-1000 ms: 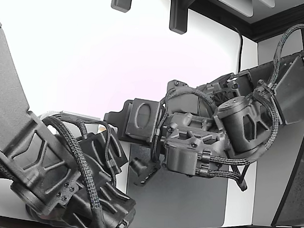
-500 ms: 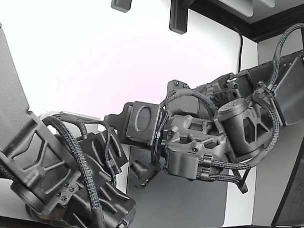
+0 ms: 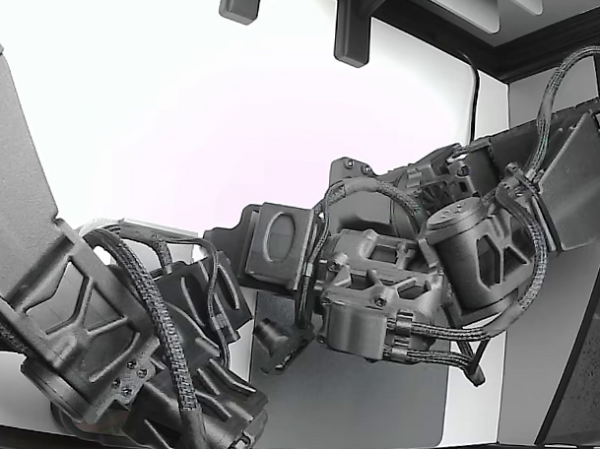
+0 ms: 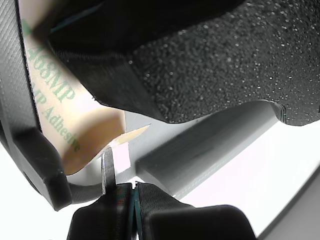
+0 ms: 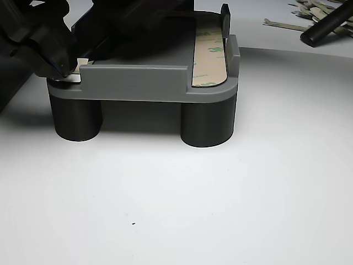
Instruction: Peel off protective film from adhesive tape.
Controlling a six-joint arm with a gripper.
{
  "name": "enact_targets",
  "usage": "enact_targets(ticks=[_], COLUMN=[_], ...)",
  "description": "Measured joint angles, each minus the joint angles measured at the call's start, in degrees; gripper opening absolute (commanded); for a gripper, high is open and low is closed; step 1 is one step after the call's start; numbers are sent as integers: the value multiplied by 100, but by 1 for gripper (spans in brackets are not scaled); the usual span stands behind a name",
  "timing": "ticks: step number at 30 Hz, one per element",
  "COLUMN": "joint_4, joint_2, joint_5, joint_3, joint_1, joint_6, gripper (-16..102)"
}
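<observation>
tan adhesive tape (image 5: 209,55) with green print lies flat in the grey fixture (image 5: 143,83), along its right end in the other view. fixture stands on two dark round legs (image 5: 208,124) on a white table (image 5: 193,199). gripper (image 5: 69,63) sits at the fixture's opposite corner, tips touching a small pale tab (image 4: 121,152). jaws look closed; grip on the tab cannot be confirmed. peeled strips (image 5: 309,14) lie well apart, far right.
</observation>
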Motion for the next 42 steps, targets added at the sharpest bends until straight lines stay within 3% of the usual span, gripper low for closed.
enact_targets(ticks=[42], joint_4=[457], joint_2=[-123], joint_5=[-105], joint_3=[-132], joint_1=[79], joint_6=[475], gripper=[-11])
